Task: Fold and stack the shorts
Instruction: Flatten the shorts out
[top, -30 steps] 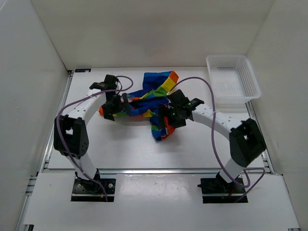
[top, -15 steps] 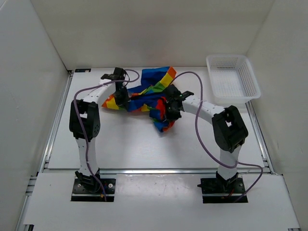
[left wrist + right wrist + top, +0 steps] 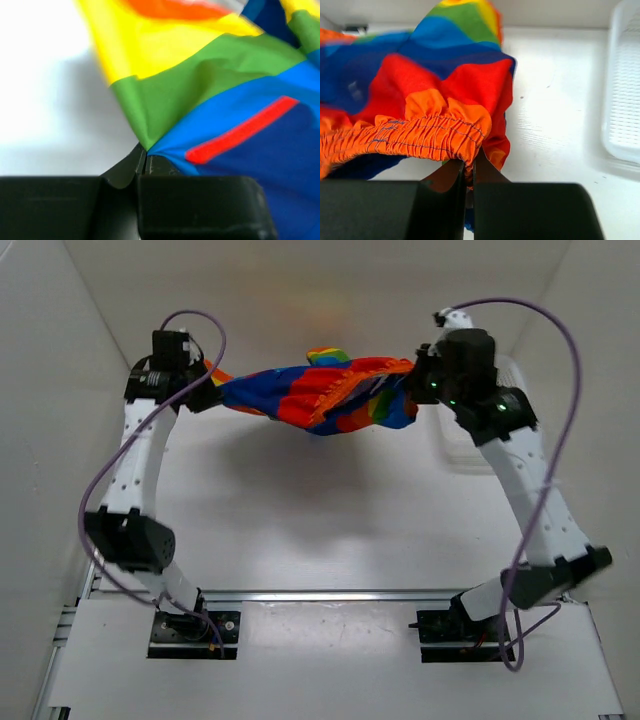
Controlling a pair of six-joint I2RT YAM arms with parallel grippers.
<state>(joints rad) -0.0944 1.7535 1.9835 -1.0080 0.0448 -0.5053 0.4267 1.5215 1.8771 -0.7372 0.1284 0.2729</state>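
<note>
The rainbow-striped shorts (image 3: 320, 396) hang stretched in the air between my two raised arms, well above the table. My left gripper (image 3: 205, 390) is shut on the shorts' left end; its wrist view shows green and blue cloth (image 3: 200, 110) pinched in the closed jaws (image 3: 145, 162). My right gripper (image 3: 418, 380) is shut on the right end, with the gathered orange waistband (image 3: 420, 135) clamped at the jaw tips (image 3: 469, 167). The cloth sags a little in the middle.
The white mesh basket (image 3: 520, 440) stands at the back right of the table, mostly hidden behind my right arm; its rim (image 3: 620, 90) fills the right edge of the right wrist view. White walls enclose the table on three sides.
Both grippers closed on the crumpled shorts on the table, then rose and moved apart. The shorts left the table and now hang stretched between them.
</note>
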